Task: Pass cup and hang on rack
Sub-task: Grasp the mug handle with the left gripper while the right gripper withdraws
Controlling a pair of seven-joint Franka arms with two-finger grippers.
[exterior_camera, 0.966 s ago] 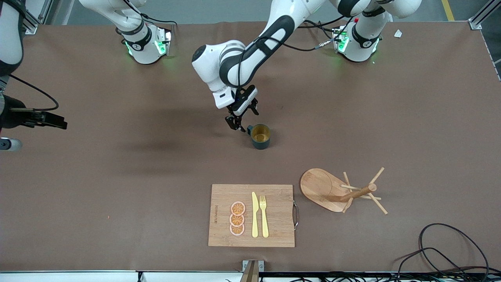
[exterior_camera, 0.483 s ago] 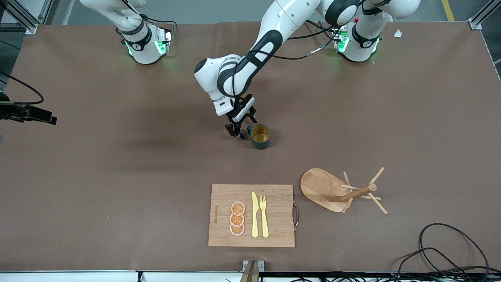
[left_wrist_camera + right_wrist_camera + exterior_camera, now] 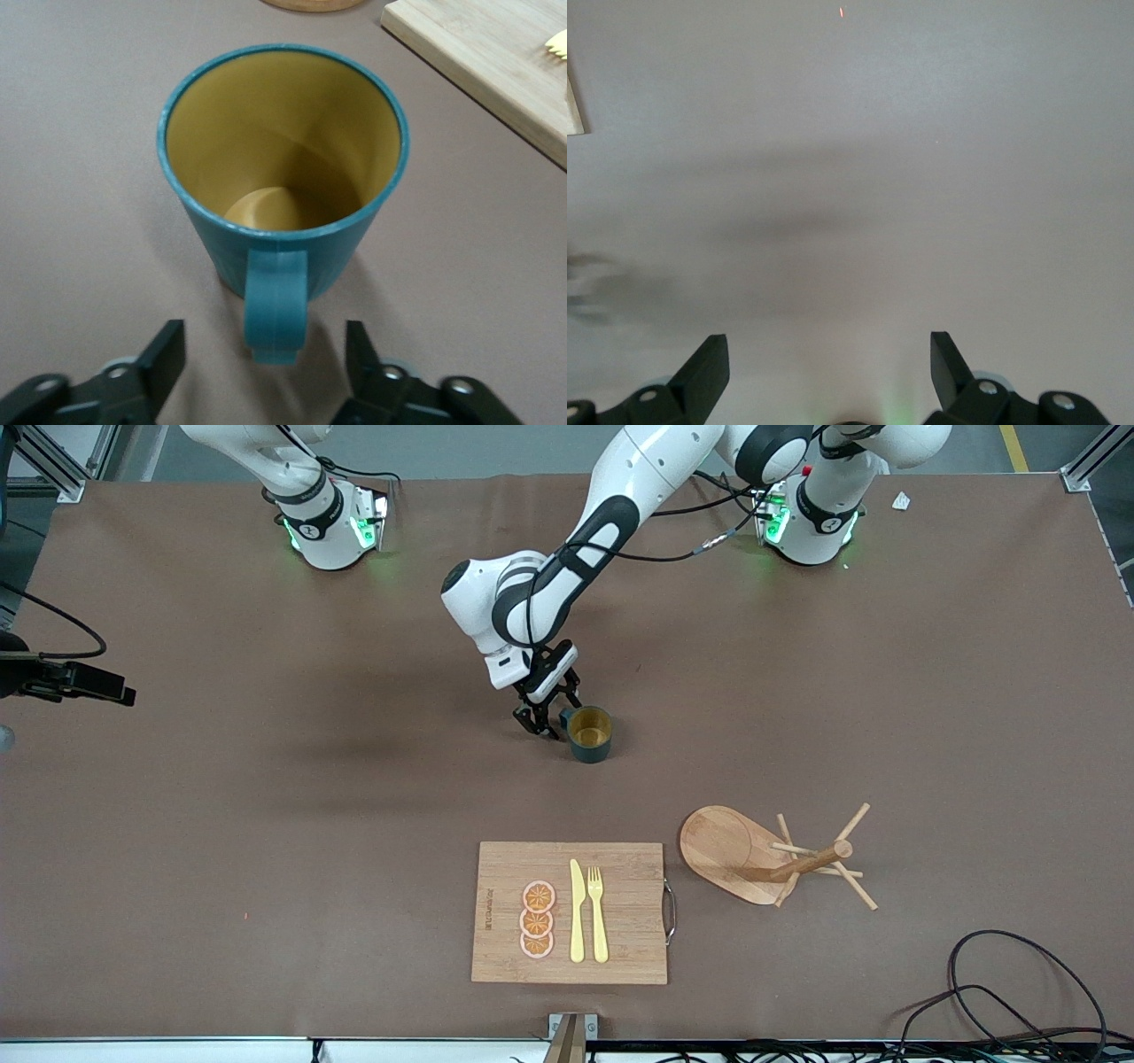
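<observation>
Since a second ago our left claw has dropped and edged toward the cup, so its spread, empty fingers now flank the handle; a grasp looks imminent. The cup stands upright mid-surface, farther from the front camera than the rack. Only our left wrist view shows the handle centred between the fingers. Our right claw waits open over bare surface.
</observation>
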